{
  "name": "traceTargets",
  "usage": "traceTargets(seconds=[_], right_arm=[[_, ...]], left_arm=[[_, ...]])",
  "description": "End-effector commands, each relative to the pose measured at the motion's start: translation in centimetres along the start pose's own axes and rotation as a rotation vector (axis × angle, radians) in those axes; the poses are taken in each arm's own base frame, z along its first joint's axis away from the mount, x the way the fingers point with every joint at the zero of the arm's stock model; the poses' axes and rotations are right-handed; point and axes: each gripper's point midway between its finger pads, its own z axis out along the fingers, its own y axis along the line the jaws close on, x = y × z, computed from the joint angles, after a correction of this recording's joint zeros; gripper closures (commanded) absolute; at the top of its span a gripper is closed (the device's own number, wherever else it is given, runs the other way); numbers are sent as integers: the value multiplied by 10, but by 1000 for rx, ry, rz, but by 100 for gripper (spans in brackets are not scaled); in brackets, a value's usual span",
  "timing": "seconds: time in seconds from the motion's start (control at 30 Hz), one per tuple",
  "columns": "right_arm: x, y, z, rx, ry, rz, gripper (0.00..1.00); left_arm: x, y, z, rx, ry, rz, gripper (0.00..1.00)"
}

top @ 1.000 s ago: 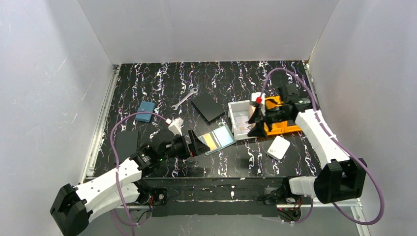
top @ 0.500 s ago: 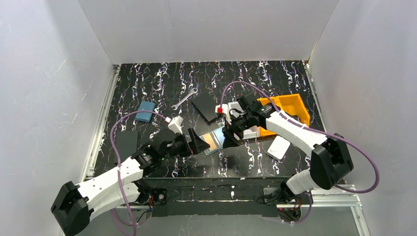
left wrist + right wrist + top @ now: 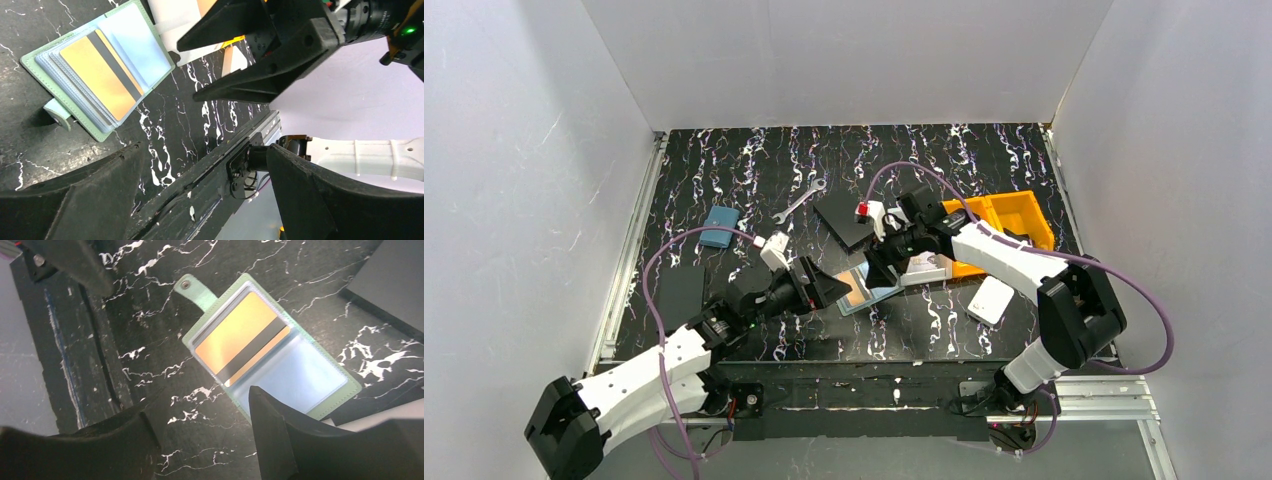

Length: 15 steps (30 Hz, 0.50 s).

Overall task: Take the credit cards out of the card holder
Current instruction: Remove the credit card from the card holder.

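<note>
Holder (image 3: 871,287) lies open flat at table centre. Tan card (image 3: 240,342) sits in its sleeve. Other half is pale blue, card or bare sleeve, can't tell. At least one out already. Left claw (image 3: 827,289) at holder's 9 o'clock, right claw (image 3: 882,272) over its 1 o'clock edge. Both spread, empty. More pulling left to do.

Card holder (image 3: 33,65) just beside white box (image 3: 170,22).

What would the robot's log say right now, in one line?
card holder: lying open, tan card inside | left tool: open, empty | right tool: open, over card holder
</note>
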Motion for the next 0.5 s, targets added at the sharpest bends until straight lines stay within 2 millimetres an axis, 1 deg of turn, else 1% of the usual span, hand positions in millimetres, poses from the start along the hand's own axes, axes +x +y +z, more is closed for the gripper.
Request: traceTargets(seconds=[0.0, 0.2, 0.37, 0.47], right_arm=[[-30, -17, 3, 87, -94, 16, 34], [-38, -32, 8, 185, -156, 55, 35], [-29, -40, 10, 238, -154, 103, 42], [-24, -43, 7, 285, -166, 102, 48]], left_arm=[[-5, -8, 3, 41, -20, -10, 10], [-4, -9, 8, 43, -14, -7, 12], [-5, -8, 13, 34, -11, -4, 12], [-4, -6, 19, 25, 2, -1, 13]])
